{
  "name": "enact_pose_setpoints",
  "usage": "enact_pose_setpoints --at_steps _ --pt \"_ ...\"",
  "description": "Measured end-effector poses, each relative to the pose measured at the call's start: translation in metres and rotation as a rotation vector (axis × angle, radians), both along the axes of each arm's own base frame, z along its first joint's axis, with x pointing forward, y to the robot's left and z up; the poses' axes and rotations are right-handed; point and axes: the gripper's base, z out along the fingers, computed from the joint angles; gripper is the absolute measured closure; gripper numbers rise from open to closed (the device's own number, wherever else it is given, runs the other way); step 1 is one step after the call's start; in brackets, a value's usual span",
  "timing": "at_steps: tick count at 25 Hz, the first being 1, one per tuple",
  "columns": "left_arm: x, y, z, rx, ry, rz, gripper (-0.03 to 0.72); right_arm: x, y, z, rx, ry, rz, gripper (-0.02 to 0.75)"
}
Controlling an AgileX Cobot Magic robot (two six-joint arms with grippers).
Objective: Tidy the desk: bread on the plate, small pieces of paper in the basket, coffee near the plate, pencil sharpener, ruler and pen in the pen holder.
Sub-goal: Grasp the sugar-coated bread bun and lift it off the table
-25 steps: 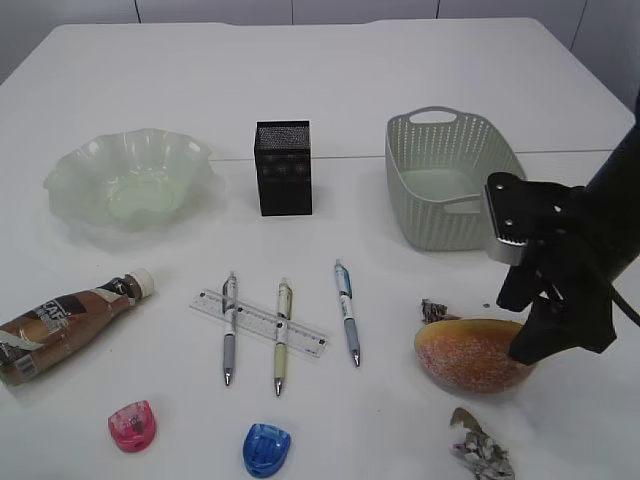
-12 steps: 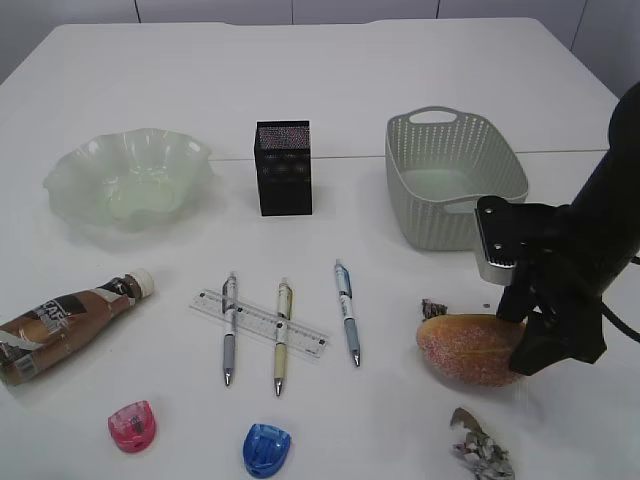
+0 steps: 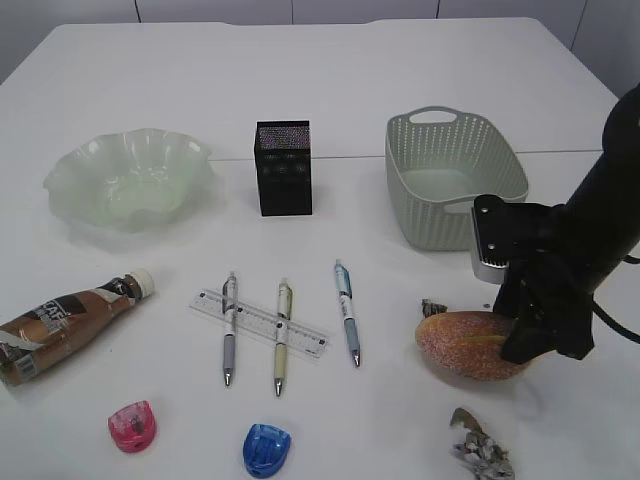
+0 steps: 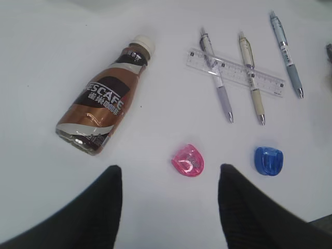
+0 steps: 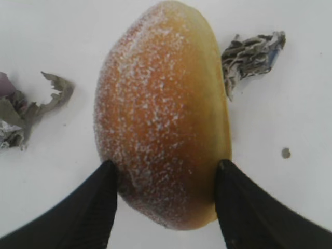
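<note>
The bread (image 3: 465,345) lies on the desk (image 3: 400,80) at the front right. My right gripper (image 3: 520,345) is open and straddles its end, with a finger close against each side in the right wrist view (image 5: 165,163). Two paper scraps (image 3: 434,309) (image 3: 480,455) lie beside the bread. My left gripper (image 4: 168,168) is open and empty above the pink sharpener (image 4: 188,161), and is out of the exterior view. The coffee (image 4: 106,101) lies on its side at the front left. The ruler (image 3: 258,322) lies under two pens. The plate (image 3: 75,165), pen holder (image 3: 284,170) and basket (image 3: 430,215) stand at the back.
A third pen (image 3: 347,310) lies right of the ruler. A blue sharpener (image 3: 266,448) sits near the front edge beside the pink one (image 3: 132,425). The basket stands close behind my right arm.
My right gripper has come down and moved left, so its fingers now sit around the end of the bread. The bread has shifted slightly.
</note>
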Motion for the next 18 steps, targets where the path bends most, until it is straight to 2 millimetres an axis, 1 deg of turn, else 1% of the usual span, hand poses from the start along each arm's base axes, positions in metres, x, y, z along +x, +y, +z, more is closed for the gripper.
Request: enact_pose_setpoints --at_steps 5,7,10,13,18 --pt "0.0 0.0 0.0 0.0 -0.002 0.001 0.255 0.002 0.001 -0.002 -0.001 -0.003 0.0 0.309" --pt "0.0 0.0 0.0 0.0 -0.002 0.001 0.255 0.002 0.004 -0.002 -0.011 -0.013 0.016 0.332" --pt "0.0 0.0 0.0 0.002 -0.003 -0.003 0.255 0.001 0.01 -0.003 -0.033 -0.03 0.056 0.407" --pt "0.0 0.0 0.0 0.005 -0.004 -0.007 0.255 0.001 0.013 -0.003 -0.044 -0.04 0.074 0.457" --pt "0.0 0.0 0.0 0.006 -0.007 -0.01 0.255 0.001 0.012 -0.003 -0.049 -0.039 0.069 0.47"
